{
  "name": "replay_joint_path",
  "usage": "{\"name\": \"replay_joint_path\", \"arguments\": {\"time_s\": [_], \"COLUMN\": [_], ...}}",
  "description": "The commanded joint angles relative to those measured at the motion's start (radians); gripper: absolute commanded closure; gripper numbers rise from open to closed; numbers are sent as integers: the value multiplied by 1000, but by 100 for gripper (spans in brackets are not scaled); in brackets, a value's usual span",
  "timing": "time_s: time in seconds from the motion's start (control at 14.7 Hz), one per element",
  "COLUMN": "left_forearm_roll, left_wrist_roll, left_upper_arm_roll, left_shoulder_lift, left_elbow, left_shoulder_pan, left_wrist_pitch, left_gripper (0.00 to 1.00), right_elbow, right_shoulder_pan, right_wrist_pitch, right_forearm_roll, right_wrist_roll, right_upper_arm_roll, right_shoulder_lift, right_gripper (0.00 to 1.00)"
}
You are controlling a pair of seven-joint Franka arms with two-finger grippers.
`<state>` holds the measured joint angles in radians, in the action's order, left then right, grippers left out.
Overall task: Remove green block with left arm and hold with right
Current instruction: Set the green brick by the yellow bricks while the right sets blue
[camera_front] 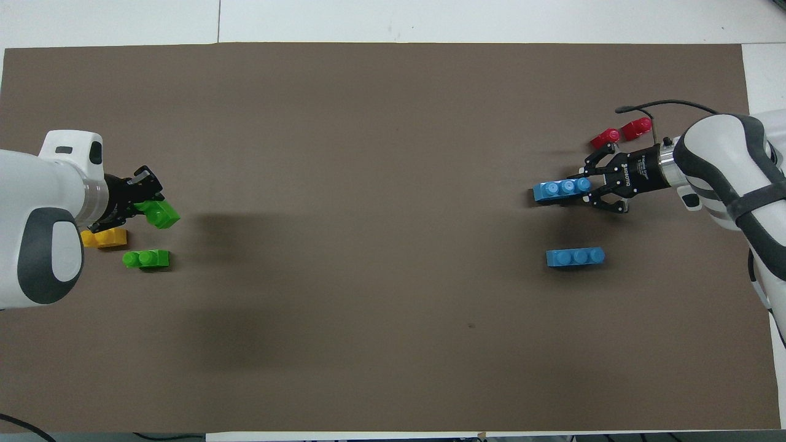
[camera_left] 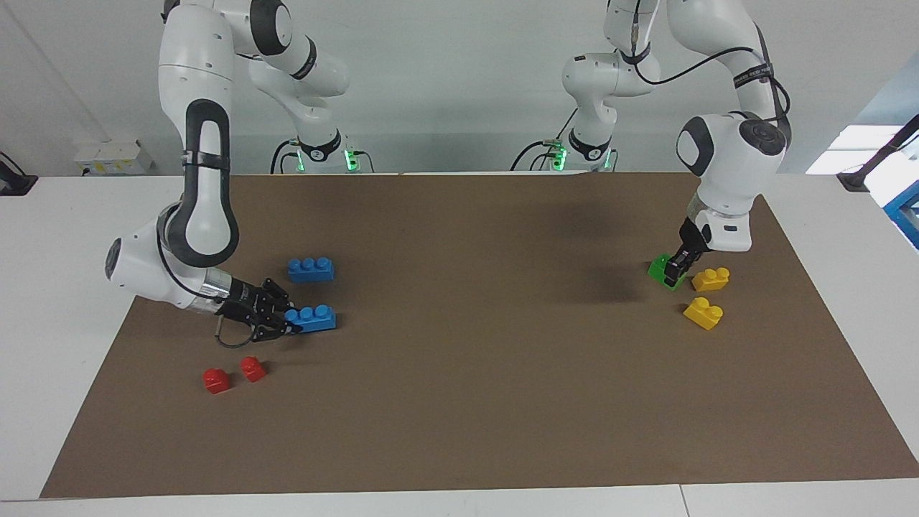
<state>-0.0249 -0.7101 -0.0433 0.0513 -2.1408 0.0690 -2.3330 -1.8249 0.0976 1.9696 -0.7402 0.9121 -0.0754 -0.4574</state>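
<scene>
Facing view: we see the left gripper (camera_left: 673,271) clenched on a green block (camera_left: 663,271), low over the brown mat (camera_left: 467,402) at the left arm's end, just beside a yellow brick (camera_left: 711,278); a second yellow brick (camera_left: 703,313) lies farther from the robots. We cannot see a second green brick here — the gripper likely hides it. The right gripper (camera_left: 287,322) grasps one end of a blue brick (camera_left: 311,319), just set down on the mat, probably to let it go. Another blue brick (camera_left: 311,269) lies nearer the robots, two red bricks (camera_left: 233,375) farther. White wall, white table (camera_left: 64,237) around the mat.

Overhead view: the green block (camera_front: 161,213) sits tilted in the left gripper (camera_front: 146,205) — lifted, we judge. A second green brick (camera_front: 146,259) rests on the mat (camera_front: 368,184), apart. The right gripper (camera_front: 586,187) holds the blue brick (camera_front: 560,189).
</scene>
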Motion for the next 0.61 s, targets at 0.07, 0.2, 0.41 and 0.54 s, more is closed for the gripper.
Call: {"name": "replay_joint_path", "arguments": {"time_s": [0.07, 0.2, 0.41, 0.54], "left_forearm_roll": [-7, -7, -13, -13], "left_wrist_roll": [-155, -207, -232, -275], "left_upper_arm_roll": [5, 5, 5, 5], "left_shoulder_lift": [74, 110, 134, 169], "left_elbow": [-10, -10, -8, -8], "left_shoulder_pan": [-12, -14, -14, -9], "left_wrist_pitch": [-94, -112, -120, -155], "left_gripper": [100, 100, 100, 100], "right_elbow": [-25, -21, -16, -14], "right_shoulder_pan": [13, 14, 13, 11], "right_wrist_pitch": [14, 6, 6, 2], "right_forearm_roll": [24, 25, 24, 24], "right_wrist_roll": [-32, -30, -22, -13], "right_upper_arm_roll": [14, 14, 14, 14], "right_shoulder_lift": [20, 20, 22, 28], "right_gripper": [94, 81, 28, 16]}}
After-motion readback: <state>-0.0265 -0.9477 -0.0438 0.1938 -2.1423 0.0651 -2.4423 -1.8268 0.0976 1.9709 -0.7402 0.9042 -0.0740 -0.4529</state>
